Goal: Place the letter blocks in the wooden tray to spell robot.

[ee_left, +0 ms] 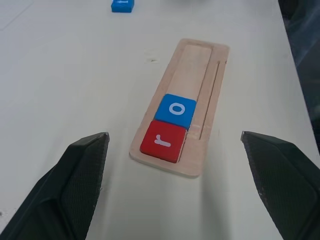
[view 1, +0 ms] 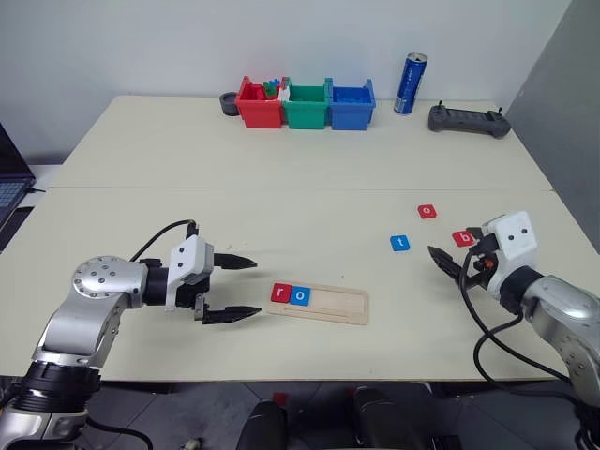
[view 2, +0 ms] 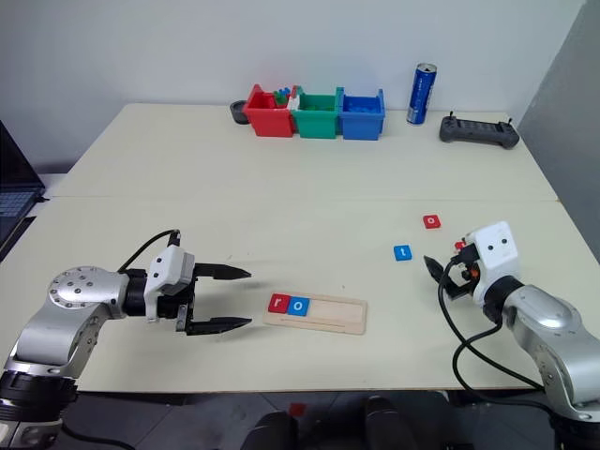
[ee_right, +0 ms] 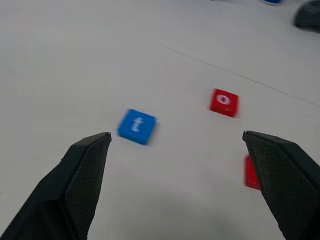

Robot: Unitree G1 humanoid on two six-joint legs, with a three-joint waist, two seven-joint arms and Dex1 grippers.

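Observation:
The wooden tray (view 1: 342,305) lies near the table's front edge, with a red r block (view 1: 280,292) and a blue o block (view 1: 300,296) side by side at its left end. My left gripper (view 1: 258,286) hangs open just left of the tray, pointing at it, with nothing between its fingers. To the right, a blue t block (view 1: 400,243), a red o block (view 1: 427,211) and a red b block (view 1: 463,238) lie loose on the table. My right gripper (view 1: 442,262) is open and empty beside the b block, a short way right of the t block.
Red (view 1: 260,103), green (view 1: 307,105) and blue (view 1: 351,106) bins stand in a row at the back, with a small dark cup (view 1: 229,102) to their left. A blue can (view 1: 410,83) and a black controller (view 1: 469,120) sit at the back right. A laptop (view 1: 9,187) lies at the left edge.

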